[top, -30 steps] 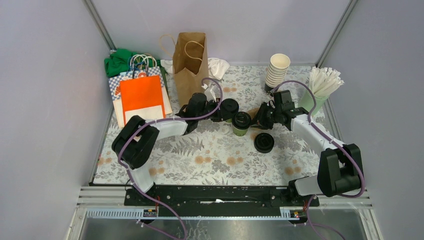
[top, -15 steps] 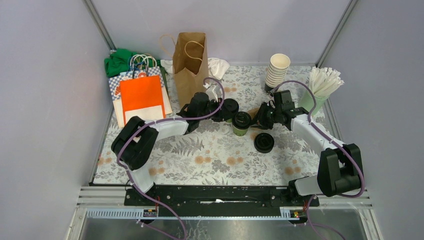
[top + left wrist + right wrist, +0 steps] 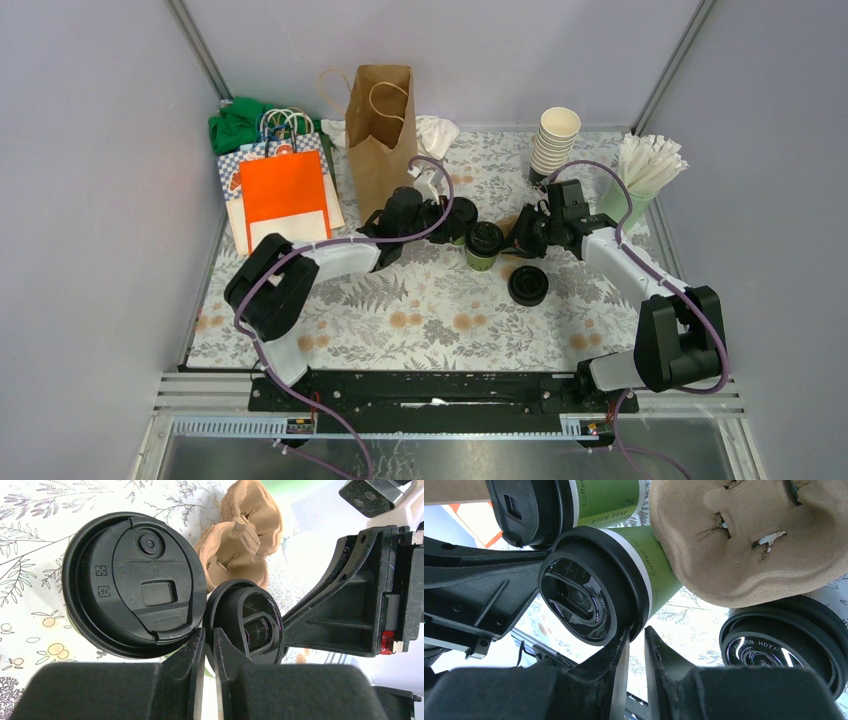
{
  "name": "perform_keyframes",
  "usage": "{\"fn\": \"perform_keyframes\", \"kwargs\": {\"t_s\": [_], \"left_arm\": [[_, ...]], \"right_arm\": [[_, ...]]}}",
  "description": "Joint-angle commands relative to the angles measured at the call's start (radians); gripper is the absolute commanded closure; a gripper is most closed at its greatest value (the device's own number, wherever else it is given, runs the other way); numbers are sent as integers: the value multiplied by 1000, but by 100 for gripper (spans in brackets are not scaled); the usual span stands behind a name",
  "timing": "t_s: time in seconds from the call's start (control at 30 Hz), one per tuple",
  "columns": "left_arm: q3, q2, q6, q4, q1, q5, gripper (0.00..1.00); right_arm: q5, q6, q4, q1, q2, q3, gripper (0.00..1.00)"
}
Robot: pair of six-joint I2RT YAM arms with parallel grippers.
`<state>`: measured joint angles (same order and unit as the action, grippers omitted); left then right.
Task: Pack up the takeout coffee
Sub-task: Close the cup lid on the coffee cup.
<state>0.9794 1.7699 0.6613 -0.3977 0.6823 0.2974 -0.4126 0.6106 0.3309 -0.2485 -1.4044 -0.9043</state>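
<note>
Coffee, first: the first cup [image 3: 461, 217], dark green with a black lid, stands upright in the far half of the table [image 3: 400, 320], about midway between its left and right edges.
Coffee, second: the second cup [image 3: 483, 243], lidded the same way, stands just beside the first, slightly nearer to me and to the right. In my left wrist view the two lids look to be touching.
Left arm: my left pincer [image 3: 206, 632] sits at the seam between the two lids. Its fingers are drawn almost together, with only a thin slit between them, where the dark rim of a lid shows.
Right arm: my right pincer [image 3: 635, 632] is on the right side of the second cup, its tips at the rim of that lid, with a narrow gap between the fingers. I cannot tell whether they pinch the rim.
Carrier: a brown pulp carrier [image 3: 749, 540] rests against the second cup's side.
Spare lids: a stack of black lids [image 3: 528, 285] lies on the table just nearer to me than the carrier.
Bag: a brown paper bag [image 3: 380, 120] stands open at the far edge, left of middle.
Far right corner: a stack of cream cups [image 3: 555, 140] stands beside a pale green cup of white sticks [image 3: 640, 185].
Far left corner: an orange bag [image 3: 285, 195].
</note>
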Motion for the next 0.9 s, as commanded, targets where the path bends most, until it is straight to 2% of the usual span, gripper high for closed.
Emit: {"fn": "perform_keyframes", "kwargs": {"t_s": [0.0,0.47,0.87], "left_arm": [[-82,128,-64,327,64,-28,86],[-122,112,-85,340,98,-122,86],[-190,99,-82,252,125,-157,84]], "right_arm": [[39,-37,20,-14,-53,10,76],[42,-38,20,-14,-58,8,77],[48,-35,17,-14,-60,15,77]]}}
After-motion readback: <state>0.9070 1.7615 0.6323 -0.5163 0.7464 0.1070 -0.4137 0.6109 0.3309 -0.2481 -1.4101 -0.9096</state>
